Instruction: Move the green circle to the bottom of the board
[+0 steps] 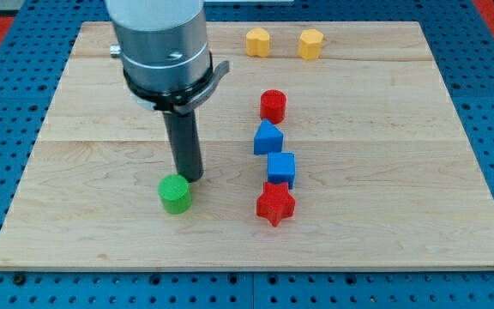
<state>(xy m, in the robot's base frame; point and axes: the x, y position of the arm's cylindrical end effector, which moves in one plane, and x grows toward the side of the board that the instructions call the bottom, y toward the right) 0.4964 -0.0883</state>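
Note:
The green circle [176, 194] is a short green cylinder on the wooden board [384, 240], left of centre and toward the view's bottom. My tip [190, 178] is the lower end of the dark rod, just above and slightly right of the green circle, close to it or touching its top right edge. The arm's grey body rises toward the view's top.
A red star [275, 204] lies right of the green circle, with a blue cube [281, 168], a blue block [268, 137] and a red cylinder [274, 106] in a column above it. Two yellow blocks [257, 41] [310, 44] sit near the top edge.

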